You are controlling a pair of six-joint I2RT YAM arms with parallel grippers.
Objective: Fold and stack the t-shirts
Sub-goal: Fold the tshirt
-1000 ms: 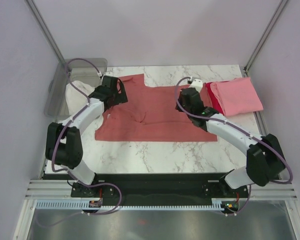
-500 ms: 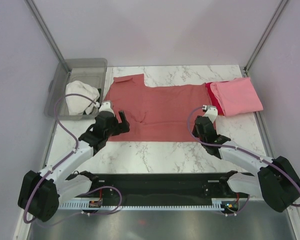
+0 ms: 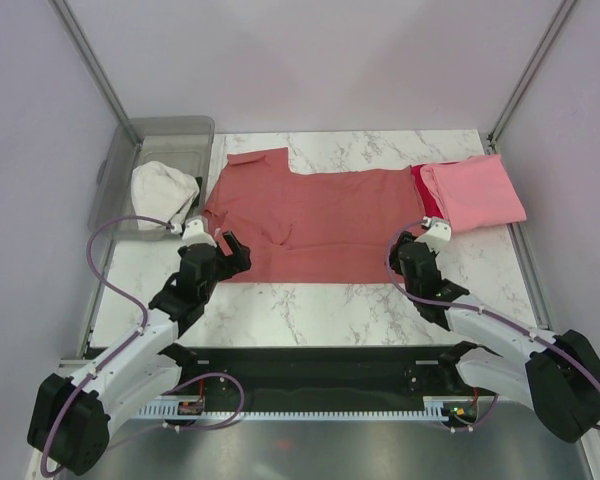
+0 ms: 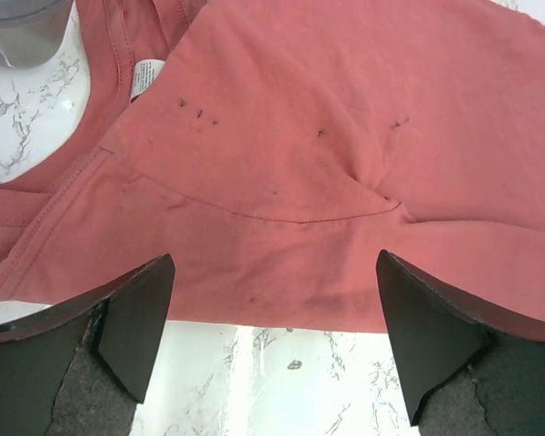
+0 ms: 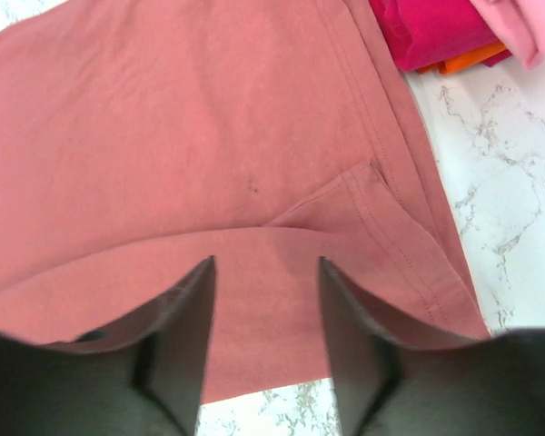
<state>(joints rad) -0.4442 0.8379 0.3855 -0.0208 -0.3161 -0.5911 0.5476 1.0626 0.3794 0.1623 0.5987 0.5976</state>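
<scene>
Landmark: the white, grey-veined marble table (image 3: 320,300), to which all places below are referred.
Salmon-red t-shirt, place (image 3: 320,225): laid flat across the middle of the table, its far edge near the table's far edge.
Salmon-red t-shirt, axis: the long axis is run left to right along the table; the neckline and its white label are turned to the table's left end, and the stitched hem to its right end.
Salmon-red t-shirt, look: dusty matte knit, with a straight near edge and one sleeve spread at the far left. A shallow creased fold and a few dark specks are seen in the left wrist view (image 4: 345,109), and a small turned-over flap by the hem in the right wrist view (image 5: 163,136).
Light pink t-shirt (image 3: 475,192): folded to a soft rectangle at the table's far right corner.
Bright red t-shirt (image 3: 423,190): folded beneath the pink one, with its left edge shown.
Left gripper (image 3: 225,245): held over the shirt's near left corner on the table, with its jaws spread wide and nothing between them.
Right gripper (image 3: 423,243): held over the shirt's near right corner, with its jaws apart and no cloth pinched.
Bin (image 3: 170,135): clear grey plastic, set on the table's far left corner, with a crumpled white cloth (image 3: 163,190) in it.
</scene>
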